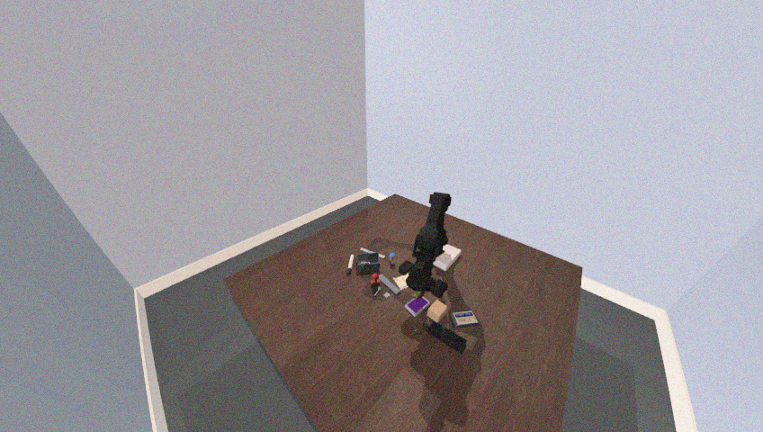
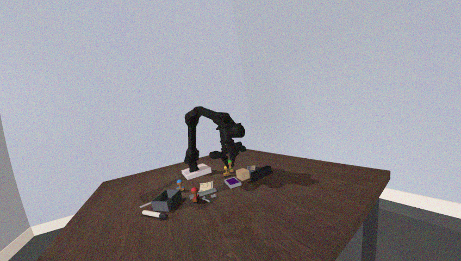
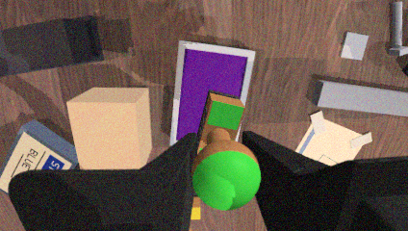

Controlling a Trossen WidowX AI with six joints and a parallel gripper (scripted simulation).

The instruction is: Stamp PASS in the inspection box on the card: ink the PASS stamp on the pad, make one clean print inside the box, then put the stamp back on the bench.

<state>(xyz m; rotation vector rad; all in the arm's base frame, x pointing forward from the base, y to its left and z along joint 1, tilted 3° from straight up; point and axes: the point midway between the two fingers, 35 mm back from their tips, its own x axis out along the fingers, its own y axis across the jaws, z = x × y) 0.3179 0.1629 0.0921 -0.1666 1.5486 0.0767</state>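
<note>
My gripper (image 2: pixel 230 165) (image 3: pixel 219 140) is shut on the green-knobbed stamp (image 1: pixel 417 294) (image 2: pixel 229 161) (image 3: pixel 226 180). The stamp hangs upright above the bench, over the purple ink pad (image 1: pixel 417 306) (image 2: pixel 232 181) (image 3: pixel 210 72). In the wrist view its base overlaps the pad's lower right part; its underside is hidden. The cream card (image 1: pixel 400 282) (image 2: pixel 206 186) (image 3: pixel 332 140) lies taped down at the right in the wrist view, partly behind a finger. Its box shows only in part there. The lettering on the stamp cannot be read.
A tan block (image 1: pixel 437 310) (image 3: pixel 113 135) and a blue-edged case (image 1: pixel 463 319) (image 3: pixel 36 161) lie beside the pad, with a black bar (image 1: pixel 445 337) beyond. A yellow stamp (image 2: pixel 225 172) stands close by the gripper. A grey bar (image 3: pixel 361 98), red stamp (image 2: pixel 194 193), blue stamp (image 2: pixel 179 185) and dark bin (image 2: pixel 159 205) stand around the card.
</note>
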